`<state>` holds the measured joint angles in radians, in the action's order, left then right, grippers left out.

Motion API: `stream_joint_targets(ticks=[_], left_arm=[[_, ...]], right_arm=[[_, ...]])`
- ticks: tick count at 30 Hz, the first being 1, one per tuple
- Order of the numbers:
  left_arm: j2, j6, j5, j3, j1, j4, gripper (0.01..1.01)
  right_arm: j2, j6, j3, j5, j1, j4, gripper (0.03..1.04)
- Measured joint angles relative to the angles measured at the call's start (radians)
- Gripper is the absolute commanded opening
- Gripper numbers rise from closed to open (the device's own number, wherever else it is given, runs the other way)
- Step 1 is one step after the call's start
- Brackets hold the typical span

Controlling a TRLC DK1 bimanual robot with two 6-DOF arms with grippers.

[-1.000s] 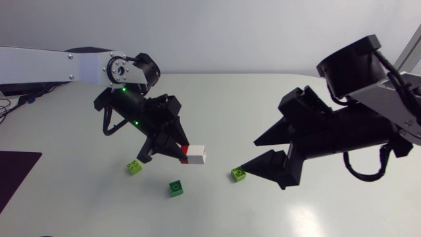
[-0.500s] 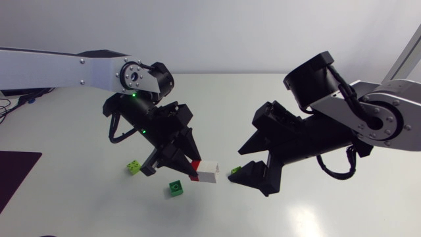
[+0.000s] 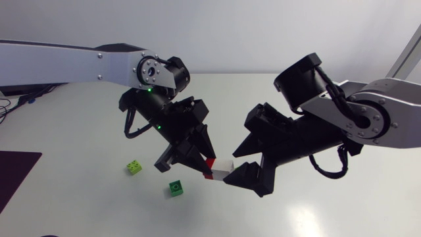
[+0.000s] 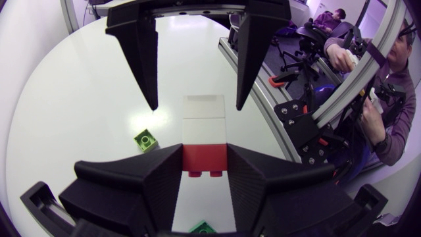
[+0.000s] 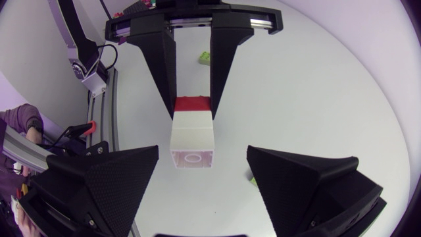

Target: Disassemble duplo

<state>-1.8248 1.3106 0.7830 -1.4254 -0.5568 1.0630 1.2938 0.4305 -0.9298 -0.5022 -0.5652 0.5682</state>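
A small stack, a red brick [image 3: 210, 164] joined to two white bricks [image 3: 224, 172], hangs above the table. My left gripper [image 3: 206, 164] is shut on the red end [image 4: 204, 155], and the white end [image 4: 204, 122] sticks out ahead of it. My right gripper [image 3: 235, 167] faces it, open, with one finger on each side of the white end [image 5: 192, 139] and a gap at both sides. In the right wrist view the left gripper [image 5: 192, 113] pinches the red brick [image 5: 193, 103].
A light green brick [image 3: 134, 167] and a dark green brick [image 3: 175, 188] lie loose on the white table [image 3: 79, 204] under and left of the left arm. Another light green brick [image 4: 146, 139] lies on the table below the grippers.
The left arm carried the red-white stack to the right and slightly down. The right gripper moved left until its open fingers flank the white end, covering a green brick in the head view.
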Motion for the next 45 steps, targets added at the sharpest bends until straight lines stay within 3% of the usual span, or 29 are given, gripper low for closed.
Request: stream_joint_targets(ticks=[4,13,21,28,41,45], left_arm=[[-0.008,-0.012,0.004,-0.019,-0.018,0.003,0.223],[-0.029,-0.014,0.004,-0.028,-0.019,0.006,0.223],[-0.031,-0.021,0.003,-0.032,-0.018,0.019,0.223],[-0.031,-0.022,-0.005,-0.048,-0.019,0.040,0.223],[-0.031,-0.021,0.010,-0.048,-0.018,0.039,0.223],[-0.031,-0.020,-0.008,-0.048,0.028,0.030,0.225]], right_arm=[[0.001,0.000,0.000,0.000,-0.004,0.000,0.83],[0.001,0.002,0.000,-0.023,-0.005,0.000,0.36],[0.001,0.008,0.003,-0.043,-0.003,0.002,0.27],[-0.002,0.015,0.003,-0.048,-0.003,0.007,0.25],[-0.008,0.118,-0.027,-0.191,0.047,0.197,0.25],[-0.023,0.128,-0.021,-0.145,0.084,0.169,0.25]])
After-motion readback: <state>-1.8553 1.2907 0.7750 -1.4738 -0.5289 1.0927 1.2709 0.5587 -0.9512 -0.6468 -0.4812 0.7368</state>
